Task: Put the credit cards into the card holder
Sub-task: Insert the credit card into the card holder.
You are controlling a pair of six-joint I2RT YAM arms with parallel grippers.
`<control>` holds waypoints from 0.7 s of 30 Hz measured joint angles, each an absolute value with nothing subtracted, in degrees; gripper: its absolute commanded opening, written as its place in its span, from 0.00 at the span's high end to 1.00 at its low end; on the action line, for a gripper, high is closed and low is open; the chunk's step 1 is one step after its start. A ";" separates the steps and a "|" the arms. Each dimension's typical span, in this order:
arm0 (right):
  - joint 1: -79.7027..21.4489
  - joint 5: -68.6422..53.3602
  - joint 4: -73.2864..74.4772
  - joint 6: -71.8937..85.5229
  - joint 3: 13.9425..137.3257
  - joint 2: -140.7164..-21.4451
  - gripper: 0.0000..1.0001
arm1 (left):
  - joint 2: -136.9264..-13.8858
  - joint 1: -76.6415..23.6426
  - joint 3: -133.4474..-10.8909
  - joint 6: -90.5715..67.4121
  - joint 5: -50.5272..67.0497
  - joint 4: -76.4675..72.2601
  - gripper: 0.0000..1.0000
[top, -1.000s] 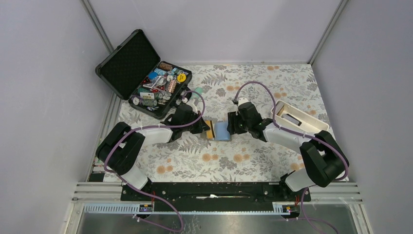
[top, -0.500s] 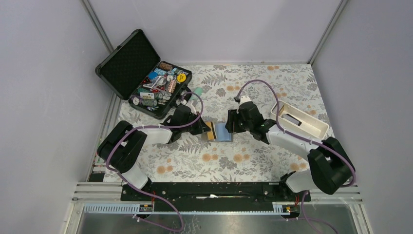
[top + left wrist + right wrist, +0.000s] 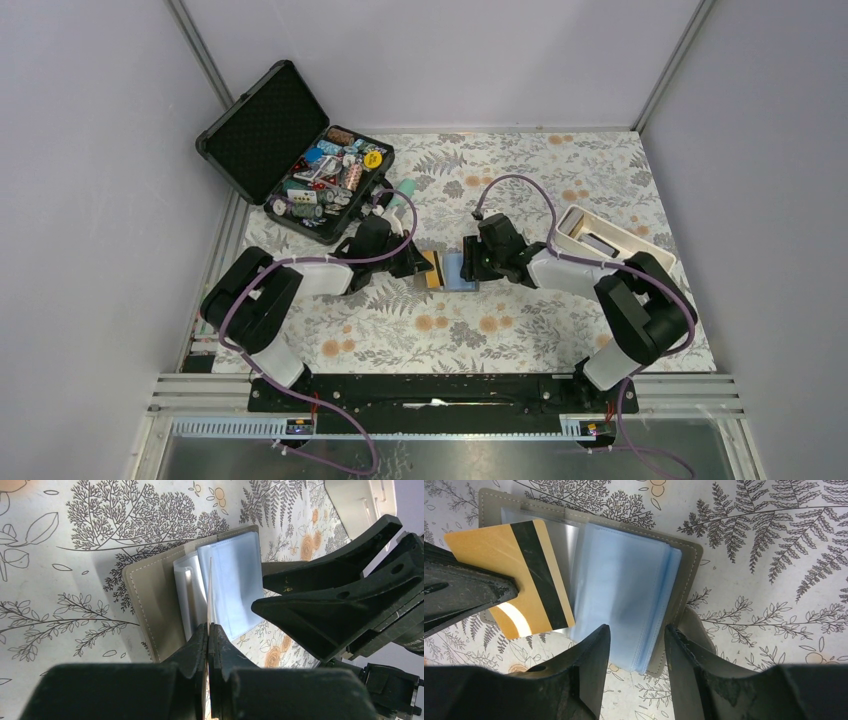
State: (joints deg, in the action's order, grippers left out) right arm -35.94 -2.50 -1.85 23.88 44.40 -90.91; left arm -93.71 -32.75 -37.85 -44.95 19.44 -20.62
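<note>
Orange card (image 3: 509, 575) clamped in my left gripper (image 3: 207, 635) over the open holder (image 3: 688, 560); right gripper (image 3: 637, 635) half open, holding nothing.

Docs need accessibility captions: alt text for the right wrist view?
An orange-yellow card with a black stripe, pinched by the left gripper, hangs over the clear sleeves of the open card holder. The right gripper, jaws open, frames the sleeves' lower edge.
</note>
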 measured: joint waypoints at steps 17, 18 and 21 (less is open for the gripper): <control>-34.39 -4.27 -3.68 24.27 45.58 -94.02 0.68 | -96.29 -30.63 -38.65 -44.07 25.36 -20.99 1.00; -34.35 -4.29 -3.73 24.29 45.58 -94.04 0.69 | -96.57 -30.59 -38.65 -44.27 25.65 -21.26 1.00; -34.26 -4.38 -3.79 24.29 45.60 -94.15 0.71 | -97.69 -30.35 -38.65 -45.17 26.57 -22.17 1.00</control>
